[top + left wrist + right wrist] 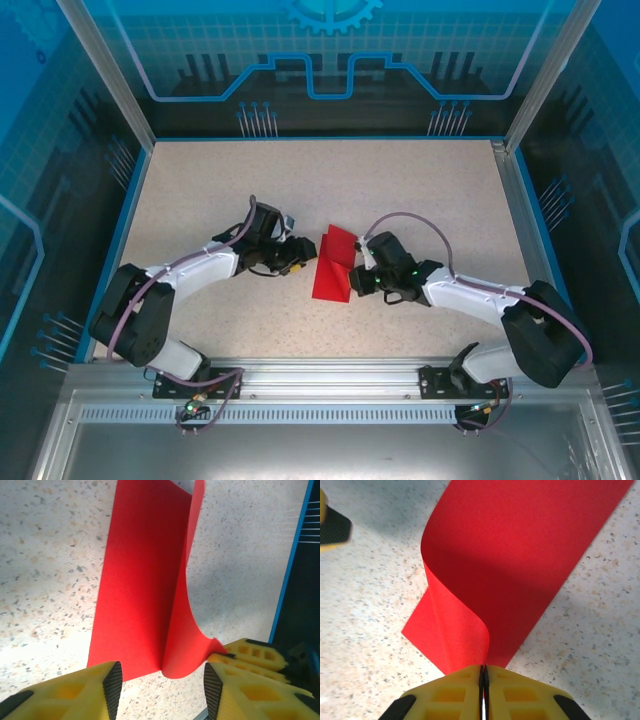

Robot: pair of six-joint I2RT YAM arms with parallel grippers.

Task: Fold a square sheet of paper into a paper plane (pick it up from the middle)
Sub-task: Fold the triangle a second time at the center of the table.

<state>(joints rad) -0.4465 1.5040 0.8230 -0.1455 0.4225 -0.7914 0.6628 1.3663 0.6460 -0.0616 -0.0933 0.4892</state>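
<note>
On the speckled table (200,170), the right hand (483,680) pinches the red sheet (520,545).

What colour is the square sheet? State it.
The square sheet is bright red; clearest in right wrist view.

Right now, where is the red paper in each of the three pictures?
Top external: the red paper sits in the picture's middle, partly lifted.
Left wrist: the red paper runs from the top edge down to bottom centre.
Right wrist: the red paper spreads from the bottom centre to the upper right, with one edge curled.
Shared landmark: the right gripper, shut on the paper's edge, is at lower right in the left wrist view and bottom centre in its own.
</note>
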